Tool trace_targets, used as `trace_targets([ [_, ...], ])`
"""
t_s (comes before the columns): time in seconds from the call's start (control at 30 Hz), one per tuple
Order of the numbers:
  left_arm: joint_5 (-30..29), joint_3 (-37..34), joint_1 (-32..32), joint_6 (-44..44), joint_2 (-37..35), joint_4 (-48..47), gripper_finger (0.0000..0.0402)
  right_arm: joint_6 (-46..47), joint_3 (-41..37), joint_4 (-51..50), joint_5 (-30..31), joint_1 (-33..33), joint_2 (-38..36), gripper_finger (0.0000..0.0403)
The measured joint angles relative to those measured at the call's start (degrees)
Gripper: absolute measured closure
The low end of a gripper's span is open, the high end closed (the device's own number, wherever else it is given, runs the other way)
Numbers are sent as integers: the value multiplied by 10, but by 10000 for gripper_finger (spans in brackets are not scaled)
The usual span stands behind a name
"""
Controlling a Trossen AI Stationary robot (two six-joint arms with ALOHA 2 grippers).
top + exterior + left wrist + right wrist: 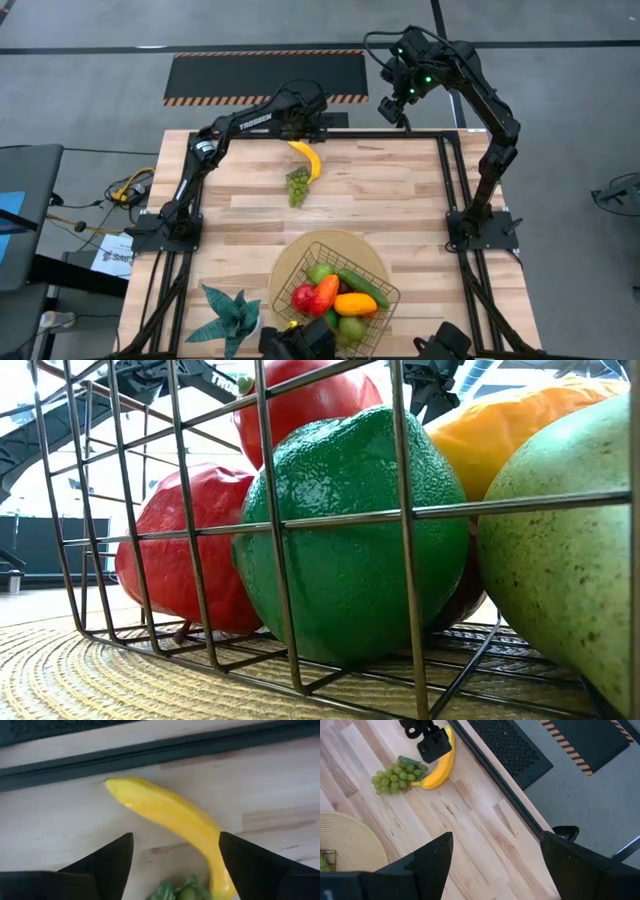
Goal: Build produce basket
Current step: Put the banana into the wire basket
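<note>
Table (400, 200) first: wire basket (335, 300) sits near edge on round mat (300, 255), w/ lime (350, 530), tomato (175, 550), mango (355, 303) & cucumber (362, 288) inside. Left gripper (175, 851) hovers at far edge, fingers spread wide over banana (307, 158), grapes (297, 186) touching it. Right gripper (495, 852) raised far right, fingers apart, empty.

Even, bright overhead light covers the bench (400, 200), shadows faint. In the low view the lime (350, 530) carries white glare on its skin; the room behind the basket (290, 530) is washed out. The banana (170, 815) is soft-edged up close.
</note>
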Motion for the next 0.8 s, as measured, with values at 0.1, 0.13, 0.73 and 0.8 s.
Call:
trace_targets([
  [0.1, 21, -11, 1, -22, 0, 33, 138, -4, 0, 0, 0, 0, 0, 85],
  [0.13, 24, -12, 1, -30, 0, 36, 142, -6, 0, 0, 0, 0, 0, 85],
  [0.73, 208, 60, 30, -38, -1, 26, 172, -11, 0, 0, -2, -18, 0, 85],
  [0.8, 204, 88, 39, -38, -2, 48, 198, -10, 0, 0, -1, -27, 0, 85],
])
